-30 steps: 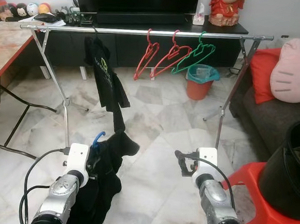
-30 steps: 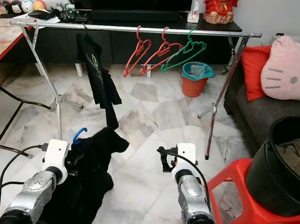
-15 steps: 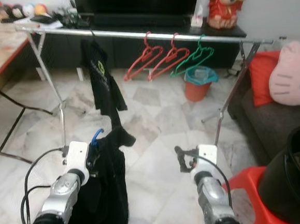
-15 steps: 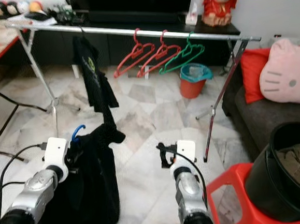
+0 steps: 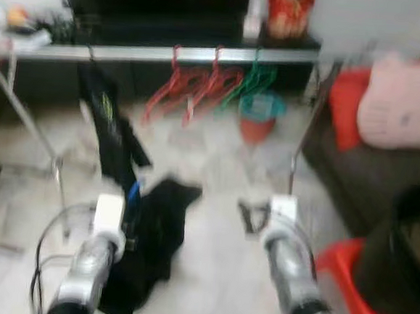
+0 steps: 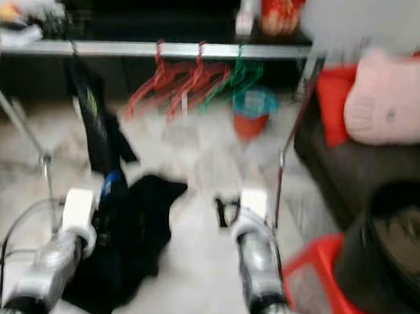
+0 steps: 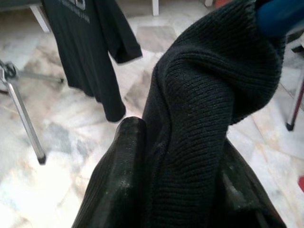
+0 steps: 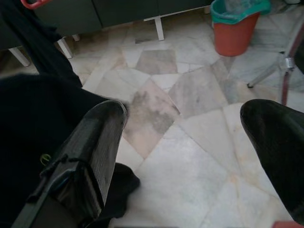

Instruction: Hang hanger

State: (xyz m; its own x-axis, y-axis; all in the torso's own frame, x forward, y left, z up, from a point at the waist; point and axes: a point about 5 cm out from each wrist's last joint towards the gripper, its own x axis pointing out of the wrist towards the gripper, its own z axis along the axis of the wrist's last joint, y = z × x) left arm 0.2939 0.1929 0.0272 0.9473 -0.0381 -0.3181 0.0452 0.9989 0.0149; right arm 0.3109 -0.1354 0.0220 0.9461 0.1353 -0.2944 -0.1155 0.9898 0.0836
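Both grippers have moved, while the left gripper (image 5: 121,219) holds the black sweater (image 7: 199,123) on its blue hanger (image 5: 134,192), right gripper (image 8: 190,137) wide, carrying it to the far rail (image 5: 203,55).

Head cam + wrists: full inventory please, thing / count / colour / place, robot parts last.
Rail: 1, silver, across the room ahead, in front of the dark TV cabinet.
T-shirt: 1, black, hanging at the rail's left part.
Red hangers: 2, red, bare, mid rail.
Green hanger: 1, green, right of the red ones.
Bin: 1, orange with teal rim, on the floor behind the rail.
Cushion: 1, pink, on the dark sofa at right.
Bucket: 1, black, holds clothes, on the red stool.
Knit garment: 1, black, on a blue hanger.
Left gripper: holds the knit garment.
Right gripper: fingers apart, holding nothing, above the marble floor.
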